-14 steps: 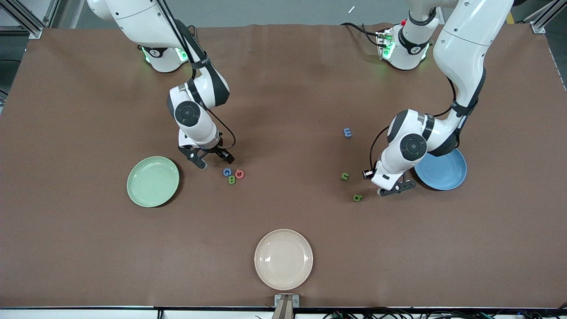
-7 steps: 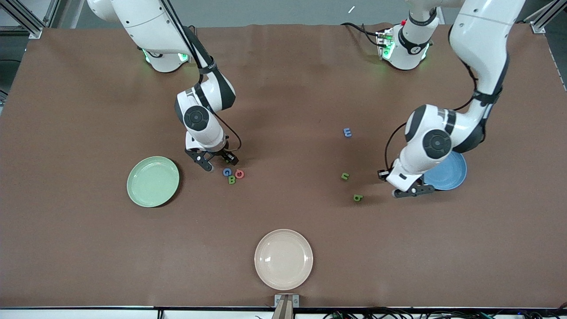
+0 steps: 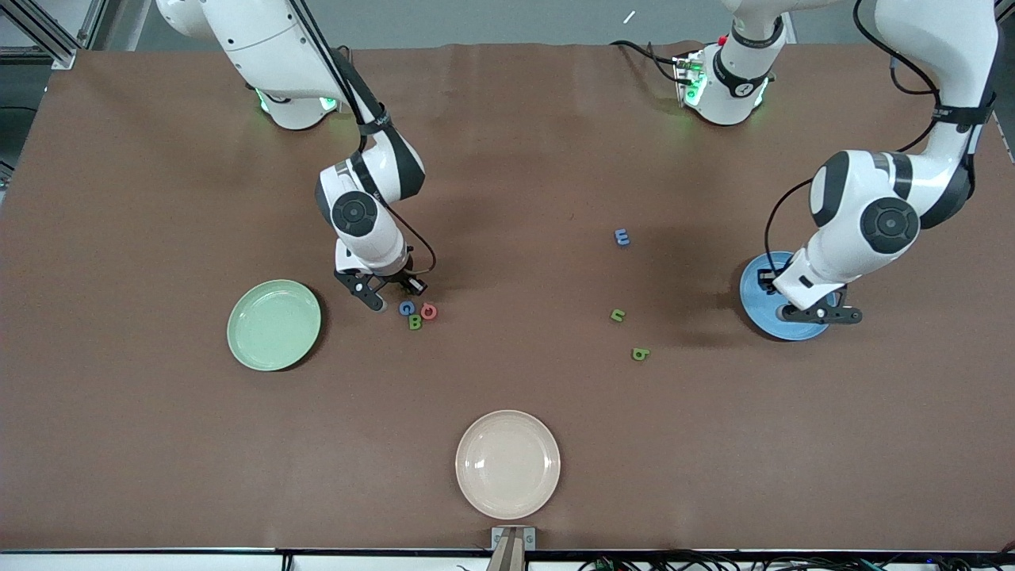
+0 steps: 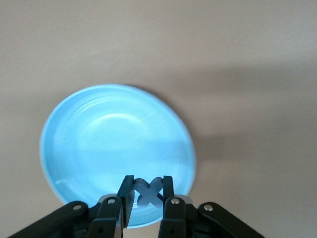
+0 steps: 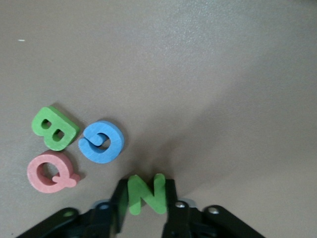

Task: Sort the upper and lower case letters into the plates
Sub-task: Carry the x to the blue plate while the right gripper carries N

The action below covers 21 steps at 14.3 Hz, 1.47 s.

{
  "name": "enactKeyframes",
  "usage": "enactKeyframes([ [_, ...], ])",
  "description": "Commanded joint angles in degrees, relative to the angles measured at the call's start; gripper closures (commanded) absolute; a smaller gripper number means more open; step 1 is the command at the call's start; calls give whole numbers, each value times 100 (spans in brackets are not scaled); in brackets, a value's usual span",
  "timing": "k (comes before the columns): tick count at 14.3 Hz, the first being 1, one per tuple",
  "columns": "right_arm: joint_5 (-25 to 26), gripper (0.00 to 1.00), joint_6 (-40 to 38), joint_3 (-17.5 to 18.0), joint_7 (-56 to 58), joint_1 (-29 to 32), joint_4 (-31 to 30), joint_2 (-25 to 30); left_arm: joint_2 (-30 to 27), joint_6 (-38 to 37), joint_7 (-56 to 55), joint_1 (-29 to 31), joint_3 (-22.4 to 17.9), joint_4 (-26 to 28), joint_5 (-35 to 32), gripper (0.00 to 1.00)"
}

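Over the sky-blue plate point(image 3: 755, 295) point(image 4: 109, 144) hangs my left gripper point(image 3: 821, 315) point(image 4: 148, 187), shut on a grey-blue letter x point(image 4: 149, 194). My right gripper point(image 3: 387, 295) point(image 5: 146, 196) is down at the table, shut on a green N point(image 5: 146, 192). Right beside it lie a blue G point(image 3: 407, 308) point(image 5: 101, 142), a pink Q point(image 3: 429, 311) point(image 5: 49, 172) and a green B point(image 3: 414, 322) point(image 5: 54, 127). The pale green plate point(image 3: 273, 324), with nothing in it, sits toward the right arm's end of the table.
A cream-beige plate point(image 3: 507, 464) lies near the front edge. Loose letters on the brown table: a blue m point(image 3: 622, 236), a green n point(image 3: 618, 316) and a green b point(image 3: 641, 354), between the letter cluster and the blue plate.
The left arm has swung from beside the green b to over the blue plate, still gripping the x. The right gripper has moved closer to the letter cluster and closed on the N.
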State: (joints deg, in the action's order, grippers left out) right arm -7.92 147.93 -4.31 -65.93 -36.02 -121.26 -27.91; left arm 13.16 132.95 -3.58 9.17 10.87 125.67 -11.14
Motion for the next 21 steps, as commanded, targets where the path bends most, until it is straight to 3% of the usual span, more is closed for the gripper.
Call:
enactKeyframes([
  [1,-34,100,-62,-44,-69,7,-47,-74,-94,738,68,268,55,579,-422,84],
  [4,-25,100,-411,-96,53,130,-30,171,125,1320,77,437,55,792,-679,84],
  [9,10,100,-1616,-96,1422,1367,-82,1120,337,1550,77,516,55,915,-679,84],
  [13,27,100,-1548,-96,3029,2580,-73,1078,345,1541,86,525,55,1011,-679,82],
  [16,19,99,-1241,-88,3385,2846,-82,850,346,1532,86,525,55,1029,-679,79],
  [17,-8,99,-1101,-79,3333,2803,-91,753,346,1532,86,525,55,1038,-679,74],
  [18,-34,99,-1039,-61,3306,2750,-91,639,354,1532,86,525,55,1038,-679,54],
  [20,-148,99,-1003,-52,3280,2619,-108,568,337,1532,77,507,64,1012,-679,2],
  [21,-279,99,-1003,-52,3210,2540,-109,559,293,1506,16,490,82,960,-679,0],
])
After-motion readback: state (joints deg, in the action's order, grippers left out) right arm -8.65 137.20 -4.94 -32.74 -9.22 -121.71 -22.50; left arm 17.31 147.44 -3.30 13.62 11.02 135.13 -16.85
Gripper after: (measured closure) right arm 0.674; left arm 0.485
